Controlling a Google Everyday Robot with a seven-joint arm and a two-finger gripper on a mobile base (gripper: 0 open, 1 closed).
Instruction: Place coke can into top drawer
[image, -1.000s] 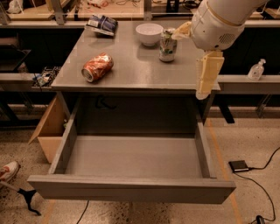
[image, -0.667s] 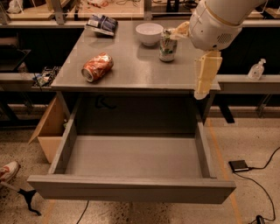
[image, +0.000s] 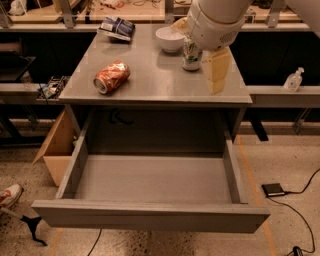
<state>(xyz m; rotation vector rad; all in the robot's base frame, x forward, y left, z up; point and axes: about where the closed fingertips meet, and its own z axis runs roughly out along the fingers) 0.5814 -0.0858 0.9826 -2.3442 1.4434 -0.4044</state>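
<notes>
The coke can (image: 111, 76) lies on its side on the left part of the grey table top (image: 150, 85), red-orange with a silver end. The top drawer (image: 150, 218) is pulled fully out below the table, and its inside holds nothing. My gripper (image: 217, 71) hangs from the white arm over the right part of the table top, well to the right of the coke can and apart from it. It holds nothing that I can see.
A white and green can (image: 191, 54) stands upright just left of the gripper, with a white bowl (image: 170, 39) behind it. A dark snack bag (image: 116, 26) lies at the table's back left. A cardboard box (image: 57, 150) sits on the floor to the left.
The arm and gripper have moved a little to the left, from the table's right edge to over the table top. The coke can and the drawer have not moved.
</notes>
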